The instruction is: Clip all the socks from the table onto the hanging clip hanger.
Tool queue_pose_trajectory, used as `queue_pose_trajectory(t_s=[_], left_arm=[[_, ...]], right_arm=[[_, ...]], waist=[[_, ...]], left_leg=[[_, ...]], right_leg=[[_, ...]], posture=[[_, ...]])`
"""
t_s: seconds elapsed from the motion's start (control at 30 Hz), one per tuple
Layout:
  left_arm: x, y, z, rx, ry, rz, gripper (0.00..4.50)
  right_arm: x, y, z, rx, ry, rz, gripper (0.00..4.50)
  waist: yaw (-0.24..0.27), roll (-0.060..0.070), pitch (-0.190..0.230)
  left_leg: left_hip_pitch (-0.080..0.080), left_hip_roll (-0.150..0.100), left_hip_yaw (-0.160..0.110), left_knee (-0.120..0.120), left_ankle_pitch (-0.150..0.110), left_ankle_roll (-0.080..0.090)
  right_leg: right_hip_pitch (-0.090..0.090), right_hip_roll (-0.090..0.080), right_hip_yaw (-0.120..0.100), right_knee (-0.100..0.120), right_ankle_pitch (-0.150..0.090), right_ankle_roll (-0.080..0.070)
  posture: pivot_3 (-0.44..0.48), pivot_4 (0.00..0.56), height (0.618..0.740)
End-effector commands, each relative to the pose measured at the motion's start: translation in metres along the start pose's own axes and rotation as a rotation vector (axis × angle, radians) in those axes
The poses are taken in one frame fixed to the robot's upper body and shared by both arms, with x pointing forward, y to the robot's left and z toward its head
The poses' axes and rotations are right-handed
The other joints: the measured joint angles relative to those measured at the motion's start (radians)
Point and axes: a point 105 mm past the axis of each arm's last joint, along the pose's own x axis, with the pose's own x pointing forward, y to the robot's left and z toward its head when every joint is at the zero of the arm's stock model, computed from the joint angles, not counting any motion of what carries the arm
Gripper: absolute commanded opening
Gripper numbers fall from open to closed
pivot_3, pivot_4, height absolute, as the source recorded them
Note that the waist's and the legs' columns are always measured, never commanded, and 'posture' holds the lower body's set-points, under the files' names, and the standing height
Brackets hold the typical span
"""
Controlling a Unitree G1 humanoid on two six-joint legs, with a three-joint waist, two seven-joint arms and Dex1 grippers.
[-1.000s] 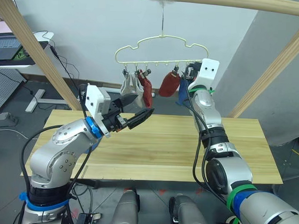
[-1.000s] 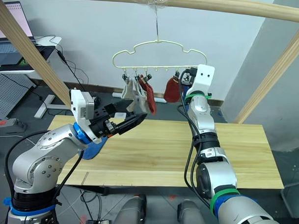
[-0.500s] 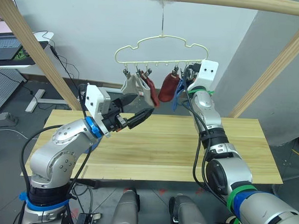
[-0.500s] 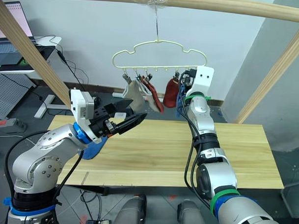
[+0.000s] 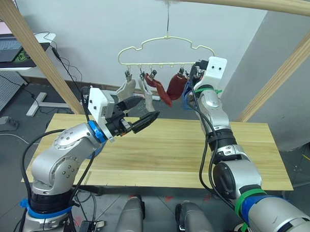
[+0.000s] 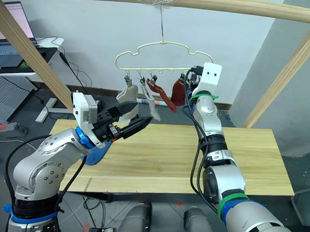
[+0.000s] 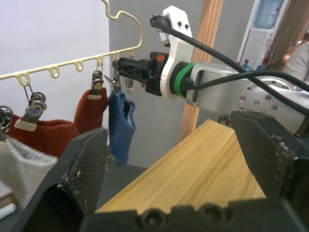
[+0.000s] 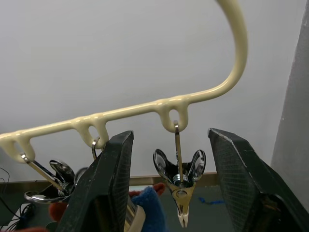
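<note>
Blue sock (image 7: 120,124): hanging from a clip on the clip hanger (image 5: 147,47).
Right gripper (image 8: 176,193): just opened partway, holding nothing.
Left gripper (image 5: 143,111): waiting open, holding nothing.
Tip: moving away slowly, hanger is swinging.

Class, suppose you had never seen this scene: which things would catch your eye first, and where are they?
First the clip hanger, hanging from a wooden pole above the table, with grey, red and blue socks clipped along its bar. Next the right gripper, raised to the blue sock at the bar's end. The left gripper is open over the table.
</note>
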Motion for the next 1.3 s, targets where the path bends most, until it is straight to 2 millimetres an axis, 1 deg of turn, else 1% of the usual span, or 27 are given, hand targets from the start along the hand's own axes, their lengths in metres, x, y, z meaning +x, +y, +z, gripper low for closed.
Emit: queue_pose_trajectory(t_s=[0.03, 0.07, 0.17, 0.3, 0.4, 0.5, 0.57, 0.67, 0.73, 0.83, 0.9, 1.0, 1.07, 1.1, 1.17, 1.23, 1.3], left_arm=[[0.001, -0.007, 0.008, 0.040, -0.025, -0.023, 4.50], [0.001, -0.007, 0.008, 0.040, -0.025, -0.023, 4.50], [0.001, -0.007, 0.008, 0.040, -0.025, -0.023, 4.50], [0.001, -0.007, 0.008, 0.040, -0.026, -0.024, 4.50], [0.002, -0.008, 0.008, 0.038, -0.026, -0.025, 4.50], [0.002, -0.006, 0.006, 0.033, -0.021, -0.011, 4.50], [-0.002, 0.005, -0.002, 0.030, 0.005, 0.047, 4.50], [-0.016, 0.033, -0.032, 0.054, 0.124, 0.192, 4.50], [-0.031, 0.057, -0.054, 0.081, 0.216, 0.297, 4.50], [-0.053, 0.090, -0.082, 0.144, 0.329, 0.427, 4.50], [-0.067, 0.110, -0.097, 0.198, 0.405, 0.486, 4.50], [-0.080, 0.130, -0.108, 0.261, 0.461, 0.539, 4.50], [-0.090, 0.143, -0.119, 0.256, 0.500, 0.572, 4.50], [-0.094, 0.148, -0.125, 0.235, 0.514, 0.587, 4.50], [-0.100, 0.152, -0.140, 0.193, 0.545, 0.588, 4.50], [-0.103, 0.156, -0.154, 0.184, 0.580, 0.588, 4.50], [-0.103, 0.160, -0.162, 0.168, 0.595, 0.594, 4.50]], right_arm=[[0.003, 0.005, 0.021, 0.013, -0.070, 0.012, 2.55], [0.003, 0.005, 0.021, 0.013, -0.070, 0.013, 2.55], [0.004, 0.005, 0.020, 0.015, -0.067, 0.015, 2.01], [0.004, 0.004, 0.021, 0.015, -0.069, 0.012, 0.67], [0.004, 0.002, 0.021, 0.010, -0.071, 0.010, 0.00], [0.004, 0.000, 0.023, -0.026, -0.071, 0.034, 0.00], [0.004, -0.002, 0.023, -0.059, -0.055, 0.082, 0.00], [0.003, -0.004, 0.020, -0.090, 0.007, 0.189, 0.00], [0.001, -0.006, 0.020, -0.118, 0.054, 0.270, 0.00], [-0.006, -0.007, 0.020, -0.144, 0.141, 0.385, 0.00], [-0.012, -0.005, 0.024, -0.181, 0.180, 0.455, 0.00], [-0.020, -0.005, 0.026, -0.176, 0.240, 0.503, 0.00], [-0.026, -0.004, 0.027, -0.166, 0.279, 0.530, 0.00], [-0.028, -0.003, 0.028, -0.163, 0.293, 0.539, 0.00], [-0.032, -0.002, 0.031, -0.162, 0.306, 0.549, 0.00], [-0.035, 0.000, 0.033, -0.170, 0.309, 0.551, 0.00], [-0.039, 0.001, 0.032, -0.168, 0.317, 0.549, 0.00]], waist=[[0.000, 0.000, 0.000], [0.000, 0.000, 0.000], [0.000, 0.000, 0.000], [0.000, 0.000, 0.000], [0.000, 0.000, 0.000], [0.001, 0.000, 0.000], [0.001, 0.000, 0.000], [-0.001, 0.001, 0.000], [-0.002, 0.001, 0.001], [-0.001, 0.002, 0.002], [-0.001, 0.002, 0.002], [-0.001, 0.002, 0.003], [-0.001, 0.002, 0.003], [-0.001, 0.002, 0.003], [-0.002, 0.002, 0.003], [-0.003, 0.002, 0.003], [-0.004, 0.002, 0.003]], left_leg=[[0.000, 0.000, 0.000, 0.000, 0.000, 0.000], [0.000, 0.000, 0.000, 0.000, 0.000, 0.000], [0.000, 0.000, 0.000, 0.000, 0.000, 0.000], [0.000, 0.000, 0.000, 0.000, 0.000, 0.000], [0.000, 0.000, 0.000, 0.000, 0.000, 0.000], [0.000, 0.000, 0.000, 0.000, 0.000, 0.000], [0.000, 0.000, 0.000, 0.000, 0.000, 0.000], [0.000, 0.000, 0.001, 0.000, 0.000, 0.000], [0.001, 0.000, 0.001, -0.001, 0.000, 0.000], [0.001, 0.001, 0.001, -0.002, 0.000, 0.000], [0.001, 0.001, 0.001, -0.002, 0.000, 0.000], [0.001, 0.001, 0.002, -0.003, 0.000, 0.000], [0.001, 0.001, 0.002, -0.003, 0.000, 0.000], [0.001, 0.001, 0.002, -0.003, 0.000, 0.000], [0.001, 0.001, 0.002, -0.003, 0.000, 0.000], [0.000, 0.001, 0.003, -0.004, 0.000, 0.000], [0.000, 0.001, 0.003, -0.004, 0.000, 0.000]], right_leg=[[0.000, 0.000, 0.000, 0.000, 0.000, 0.000], [0.000, 0.000, 0.000, 0.000, 0.000, 0.000], [0.000, 0.000, 0.000, 0.000, 0.000, 0.000], [0.000, 0.000, 0.000, 0.000, 0.000, 0.000], [0.000, 0.000, 0.000, 0.000, 0.000, 0.000], [0.000, 0.000, 0.000, 0.000, 0.000, 0.000], [0.000, 0.000, 0.000, 0.000, 0.000, 0.000], [0.000, 0.000, 0.001, 0.000, 0.000, 0.000], [0.000, 0.000, 0.001, 0.000, 0.000, -0.001], [-0.001, 0.000, 0.000, 0.000, -0.001, -0.002], [-0.001, 0.000, 0.000, 0.000, -0.001, -0.002], [-0.002, -0.001, 0.000, 0.000, -0.001, -0.002], [-0.002, -0.001, 0.000, 0.000, -0.001, -0.002], [-0.002, -0.001, 0.000, 0.000, -0.001, -0.002], [-0.002, -0.001, -0.001, 0.000, -0.001, -0.002], [-0.002, -0.002, 0.000, 0.000, -0.001, -0.002], [-0.003, -0.002, 0.000, 0.000, -0.001, -0.002]], posture=[[0.137, 0.215, 0.740], [0.137, 0.215, 0.740], [0.138, 0.216, 0.740], [0.137, 0.216, 0.740], [0.135, 0.217, 0.740], [0.131, 0.218, 0.740], [0.121, 0.222, 0.740], [0.111, 0.226, 0.740], [0.097, 0.229, 0.740], [0.076, 0.233, 0.740], [0.063, 0.232, 0.740], [0.056, 0.233, 0.740], [0.054, 0.231, 0.740], [0.054, 0.231, 0.740], [0.051, 0.231, 0.740], [0.043, 0.230, 0.740], [0.038, 0.229, 0.740]])
